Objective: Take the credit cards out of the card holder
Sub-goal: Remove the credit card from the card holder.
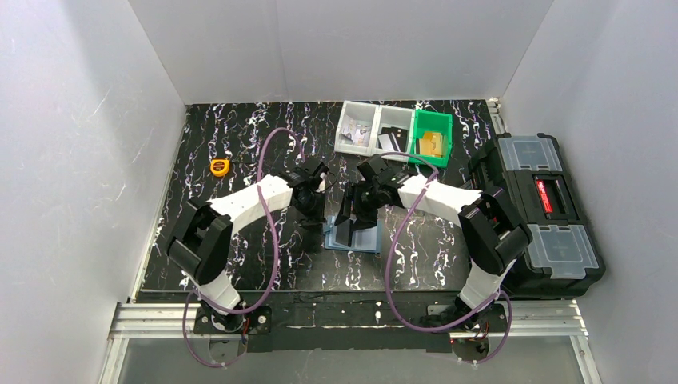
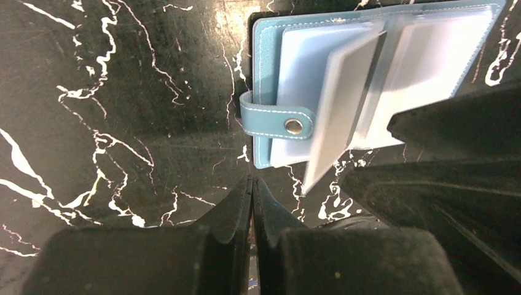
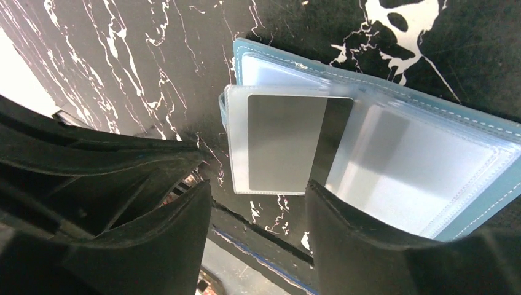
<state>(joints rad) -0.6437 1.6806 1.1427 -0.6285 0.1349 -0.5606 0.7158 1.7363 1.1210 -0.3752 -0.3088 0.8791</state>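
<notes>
1. Card holder (image 1: 352, 237): lay open at table centre, 12 o'clock from the bases.
2. Left gripper (image 2: 252, 184): pressed together, empty, 9 o'clock of the snap strap (image 2: 276, 121).
3. Right gripper (image 3: 258, 190): spread apart, empty, 12 o'clock of a sleeved grey card (image 3: 285, 144).
4. Judged early extraction; next needed a pinch on that card's edge, then a pull-out.

Card holder (image 1: 366, 238) partly hidden
The right gripper (image 1: 356, 222) covers its middle from above; what the bins (image 1: 376, 126) hold is too small to tell.
</notes>
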